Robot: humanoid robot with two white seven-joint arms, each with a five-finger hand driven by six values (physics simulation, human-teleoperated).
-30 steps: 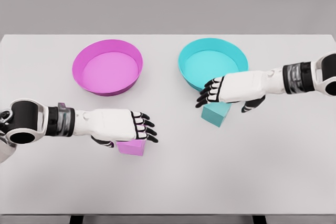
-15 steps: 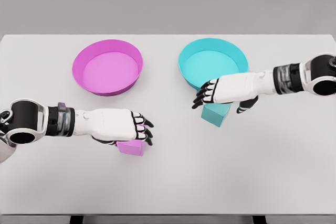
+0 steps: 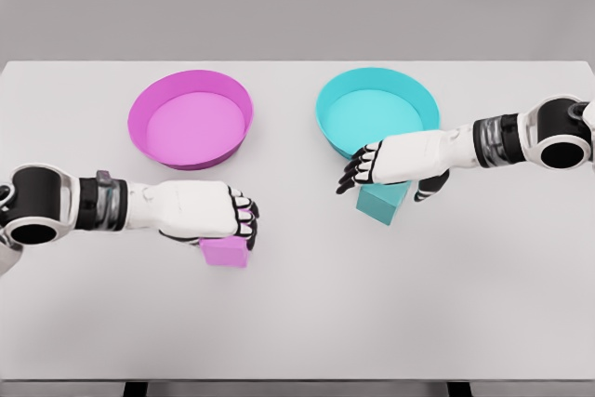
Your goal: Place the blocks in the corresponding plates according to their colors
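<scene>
The left hand (image 3: 200,211) curls down over the pink block (image 3: 226,252) — fingers wrapped on its top edge, the block just lifting off the table (image 3: 297,323) below the pink plate (image 3: 191,118). The right hand (image 3: 395,163) hangs with fingers loosely spread over the cyan block (image 3: 383,202), which lies just beside the cyan plate (image 3: 376,111) — whether they touch it is unclear.

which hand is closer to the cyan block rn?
Right. The right hand sits directly over the cyan block; the left hand is far across the table, over the pink block.
</scene>
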